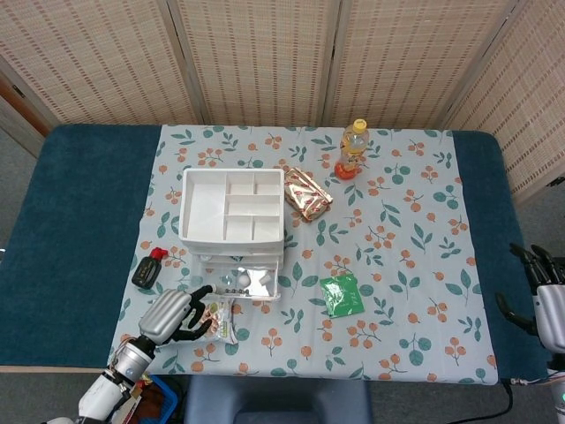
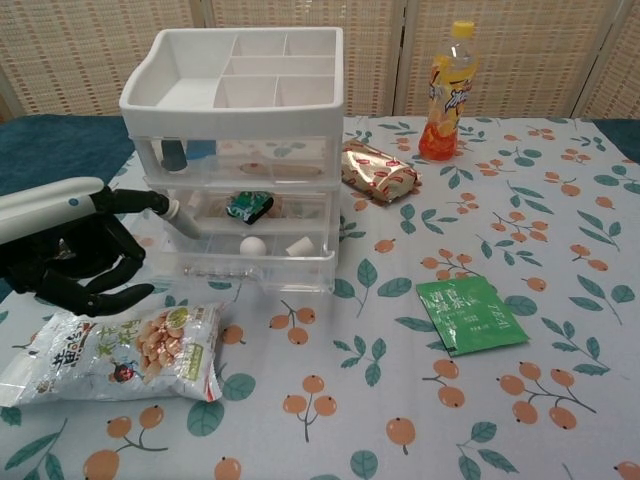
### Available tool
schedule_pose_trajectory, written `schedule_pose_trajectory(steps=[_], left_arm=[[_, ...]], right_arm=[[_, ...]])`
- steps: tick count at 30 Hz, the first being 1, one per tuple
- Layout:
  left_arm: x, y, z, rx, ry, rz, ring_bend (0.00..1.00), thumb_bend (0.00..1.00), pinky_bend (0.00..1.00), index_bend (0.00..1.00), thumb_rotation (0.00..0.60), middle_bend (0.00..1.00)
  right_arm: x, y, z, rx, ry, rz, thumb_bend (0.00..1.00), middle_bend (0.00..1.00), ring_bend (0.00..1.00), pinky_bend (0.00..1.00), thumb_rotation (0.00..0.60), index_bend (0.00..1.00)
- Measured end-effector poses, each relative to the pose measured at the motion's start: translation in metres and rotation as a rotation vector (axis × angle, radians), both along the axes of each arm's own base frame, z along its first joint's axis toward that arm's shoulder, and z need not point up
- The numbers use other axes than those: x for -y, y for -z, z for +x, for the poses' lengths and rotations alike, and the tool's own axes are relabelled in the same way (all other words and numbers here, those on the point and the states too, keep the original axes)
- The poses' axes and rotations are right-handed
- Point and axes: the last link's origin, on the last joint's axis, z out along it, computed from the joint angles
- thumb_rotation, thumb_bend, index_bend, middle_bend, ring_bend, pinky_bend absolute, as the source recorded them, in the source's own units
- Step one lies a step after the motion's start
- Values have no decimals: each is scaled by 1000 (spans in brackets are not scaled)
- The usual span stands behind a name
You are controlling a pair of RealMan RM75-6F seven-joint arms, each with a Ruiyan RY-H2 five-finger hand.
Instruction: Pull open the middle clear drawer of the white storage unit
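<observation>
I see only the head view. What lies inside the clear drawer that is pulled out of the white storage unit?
Observer: The chest view shows a white ball and a small white block in that clear drawer, a green-and-black packet behind them.
Operator: Where is the left robot hand?
Observer: The left robot hand points one fingertip at the drawer's left front corner; contact is unclear.
Operator: And the drawer above?
Observer: A dark upright cylinder stands at its left end.
</observation>
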Motion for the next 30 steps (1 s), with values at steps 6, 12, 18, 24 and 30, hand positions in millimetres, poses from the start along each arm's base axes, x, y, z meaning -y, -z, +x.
schedule_pose_trajectory(steps=[6,12,18,24,30], left_arm=[[-7,7,-2,-18,-11,-8,937,383,1000,205,600,818],[-10,16,-1,-58,0,-30,937,383,1000,258,600,818],[-9,17,3,-73,13,-38,937,383,1000,330,600,818],[-6,15,4,-77,20,-43,937,383,1000,340,600,819],[-3,13,5,-67,27,-40,937,383,1000,296,600,819]], right_arm=[[-1,0,-1,1,3,-1,342,210,137,206,600,79],[-2,-1,-2,1,8,-4,341,210,137,207,600,79],[-2,-1,-3,2,9,-5,341,210,137,207,600,79],[-1,-1,-3,2,8,-6,341,210,137,207,600,79],[0,0,-3,3,10,-3,341,210,137,206,600,79]])
